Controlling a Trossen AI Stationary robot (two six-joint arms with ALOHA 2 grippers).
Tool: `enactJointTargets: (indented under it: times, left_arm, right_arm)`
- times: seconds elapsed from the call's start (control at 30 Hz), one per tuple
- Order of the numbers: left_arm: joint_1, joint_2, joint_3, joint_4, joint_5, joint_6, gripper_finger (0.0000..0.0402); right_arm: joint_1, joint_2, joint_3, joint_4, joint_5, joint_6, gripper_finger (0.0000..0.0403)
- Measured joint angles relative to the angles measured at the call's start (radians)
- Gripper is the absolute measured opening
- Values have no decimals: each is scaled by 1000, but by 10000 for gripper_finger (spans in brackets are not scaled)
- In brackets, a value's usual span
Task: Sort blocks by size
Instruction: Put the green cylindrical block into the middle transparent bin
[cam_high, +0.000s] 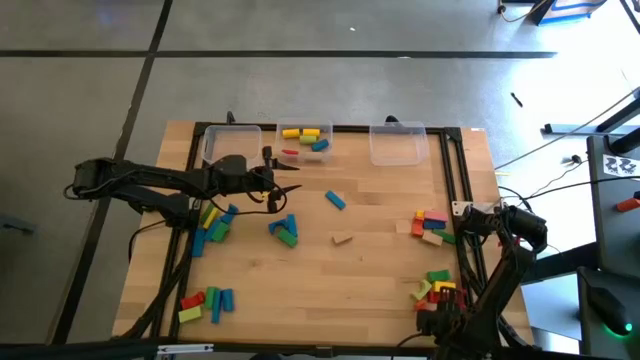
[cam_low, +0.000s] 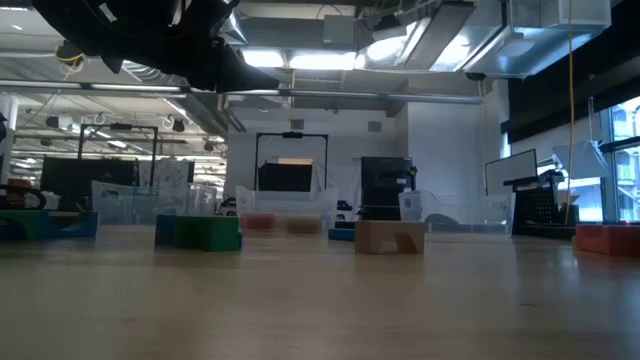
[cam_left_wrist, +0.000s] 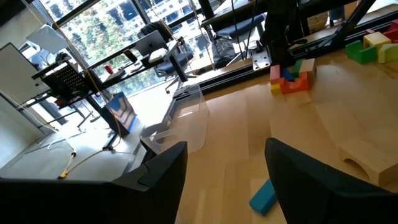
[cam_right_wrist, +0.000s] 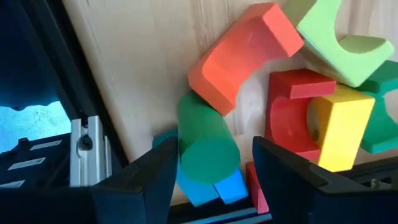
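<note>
Sorting is partly done: a few coloured toy blocks (cam_high: 305, 137) lie in the middle clear plastic bin (cam_high: 327, 129), most scattered on the wooden counter (cam_high: 370, 275). Left hand (cam_high: 283, 188) hovers spread, empty; next pick: small blue block (cam_high: 335, 201). Right hand (cam_right_wrist: 211, 180) spread over green cylinder (cam_right_wrist: 205, 146)

a light wooden table (cam_high: 340, 270) fills the lower middle of the high view, edged by a dark metal frame (cam_high: 455, 200). three clear plastic bins sit in a row along its upper edge: one at the left (cam_high: 232, 143), one in the middle (cam_high: 305, 140), one at the right (cam_high: 397, 143). grey floor (cam_high: 80, 100) with dark seam lines lies around the table. cables (cam_high: 560, 140) trail across the floor at the right. in the low view, desks and monitors (cam_low: 510, 175) stand in the room behind, under ceiling lights (cam_low: 320, 60).
</note>
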Motion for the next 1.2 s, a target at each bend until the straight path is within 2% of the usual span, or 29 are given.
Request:
enactJointTargets:
  times: [0.23, 0.47, 0.7, 0.83, 1.0, 1.1, 1.2]
  left_arm:
    - [0, 0, 0, 0, 0, 0, 210]
    - [0, 0, 0, 1, 0, 0, 210]
    - [0, 0, 0, 2, 0, 0, 210]
    - [0, 0, 0, 3, 0, 5, 210]
    - [0, 0, 0, 3, 0, 20, 210]
    - [0, 0, 0, 3, 0, 22, 210]
    - [0, 0, 0, 3, 0, 30, 210]
  right_arm:
    - [0, 0, -41, 65, 6, -3, 200]
    - [0, -2, -50, 78, 2, -5, 129]
    - [0, -2, -36, 35, -17, -4, 131]
    - [-15, -5, 37, -75, -25, -19, 142]
    - [-48, -49, 130, -177, -25, -51, 135]
    - [-91, -89, 147, -182, 26, -52, 136]
    - [-148, -128, 148, -189, 145, -55, 137]
